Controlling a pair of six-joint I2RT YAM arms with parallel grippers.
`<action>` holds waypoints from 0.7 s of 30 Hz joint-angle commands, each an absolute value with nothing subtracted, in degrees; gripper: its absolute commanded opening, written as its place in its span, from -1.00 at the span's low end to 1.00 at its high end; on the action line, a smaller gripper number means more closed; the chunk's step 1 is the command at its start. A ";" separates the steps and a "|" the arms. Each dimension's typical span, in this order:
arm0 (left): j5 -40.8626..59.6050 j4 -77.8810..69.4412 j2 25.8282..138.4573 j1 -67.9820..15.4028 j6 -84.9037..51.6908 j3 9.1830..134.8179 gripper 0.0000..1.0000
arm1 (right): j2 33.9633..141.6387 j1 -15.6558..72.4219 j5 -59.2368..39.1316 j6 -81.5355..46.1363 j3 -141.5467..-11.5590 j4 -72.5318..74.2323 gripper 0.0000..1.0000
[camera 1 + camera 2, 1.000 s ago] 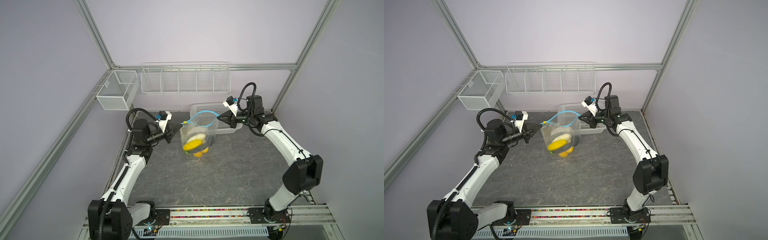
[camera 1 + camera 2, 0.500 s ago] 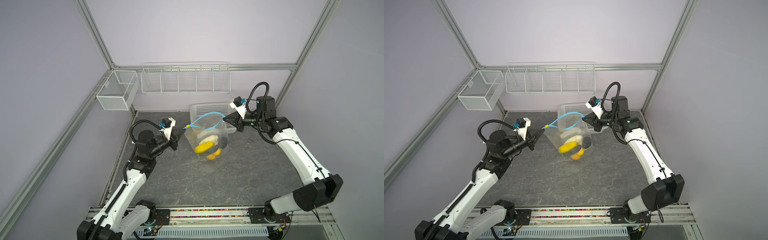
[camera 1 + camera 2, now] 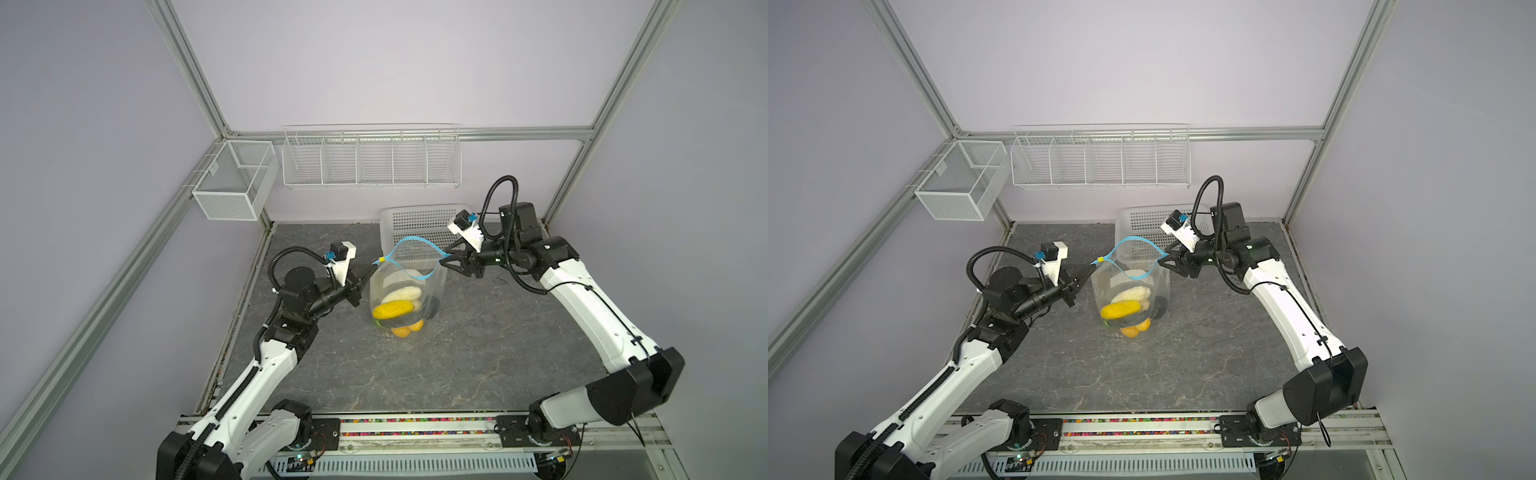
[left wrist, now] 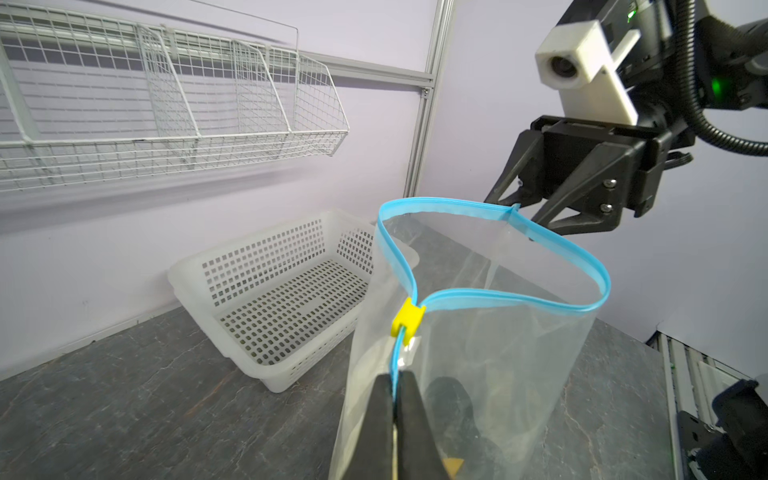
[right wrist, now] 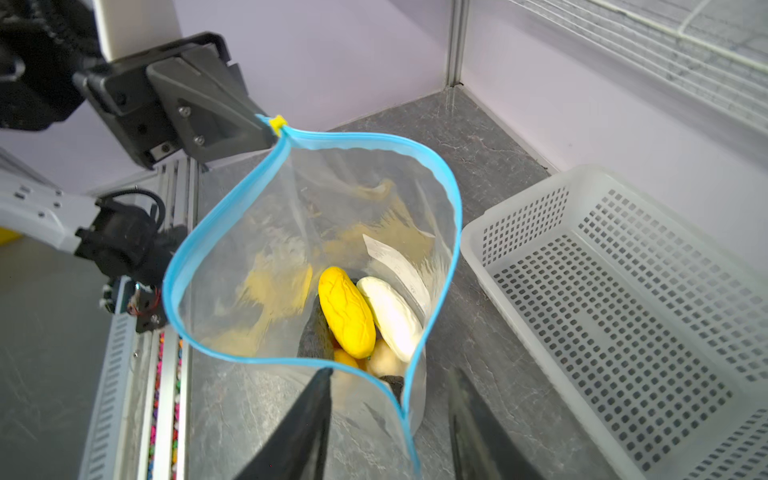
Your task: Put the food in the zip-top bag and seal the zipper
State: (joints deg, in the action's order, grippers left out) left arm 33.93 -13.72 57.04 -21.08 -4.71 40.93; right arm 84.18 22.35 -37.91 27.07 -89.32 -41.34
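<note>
the food (image 5: 347, 318) lies heaped in the bottom of the zip-top bag (image 3: 434, 286): a yellow ridged piece (image 3: 394, 309) on top, a cream-white piece (image 5: 390, 318) against it, orange round ones (image 3: 402, 331) underneath and a dark piece (image 3: 432, 306) at the side. in both top views the bag is upright at the centre of the frame, over the middle of the grey bench (image 3: 478, 361), its mouth gaping in a wide loop. the zipper (image 3: 409, 240) runs round that loop as a light-blue strip, unsealed, with the yellow slider (image 4: 408, 318) at its left end.

the left tool (image 3: 372, 271) reaches in from the left of the frame and is pressed together on the zipper just outside the slider, the strip caught between its fingers (image 4: 382, 415). the right tool (image 3: 443, 257) is at the opposite corner of the mouth, right of centre, its jaws spread. the strip's end lies between them, and i cannot tell whether either finger touches it.

just behind the bag, above it in the frame, a white perforated basket (image 3: 419, 216) sits on the bench. a wire rack (image 3: 370, 160) hangs on the back wall, and a mesh box (image 3: 232, 187) is fixed at the upper left.
</note>
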 commanded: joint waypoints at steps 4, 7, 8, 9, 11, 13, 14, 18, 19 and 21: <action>36.93 -12.79 52.92 -21.54 -2.71 42.25 -1.00 | 78.57 28.78 -35.30 43.23 -91.19 -49.04 0.44; 39.84 -10.80 51.64 -21.75 -0.66 42.68 -1.00 | 77.94 32.07 -34.70 47.41 -92.26 -49.06 0.46; 40.72 -10.55 51.45 -21.91 -0.37 42.79 -1.00 | 78.33 33.24 -34.54 48.83 -93.02 -49.36 0.45; 42.01 -9.89 51.27 -22.04 0.19 42.94 -1.00 | 79.00 34.60 -34.17 50.31 -94.25 -49.85 0.47; 42.71 -8.57 50.52 -22.36 1.45 43.12 -1.00 | 80.98 36.69 -33.61 52.95 -96.84 -51.12 0.49; 42.90 -7.79 49.30 -22.41 3.09 43.08 -1.00 | 83.49 38.24 -33.20 55.33 -99.89 -52.17 0.50; 42.74 -7.58 48.84 -22.42 3.58 43.05 -1.00 | 84.90 38.69 -33.22 56.03 -101.23 -52.41 0.51; 43.30 -6.79 47.59 -22.41 5.16 43.03 -1.00 | 92.20 40.51 -32.93 58.14 -109.37 -56.57 0.41; 43.54 -6.60 47.47 -22.41 5.66 43.02 -1.00 | 94.17 40.91 -32.38 58.44 -111.88 -58.19 0.36; 43.81 -6.52 47.33 -22.42 6.06 42.80 -1.00 | 97.93 41.50 -30.85 58.70 -116.55 -61.36 0.30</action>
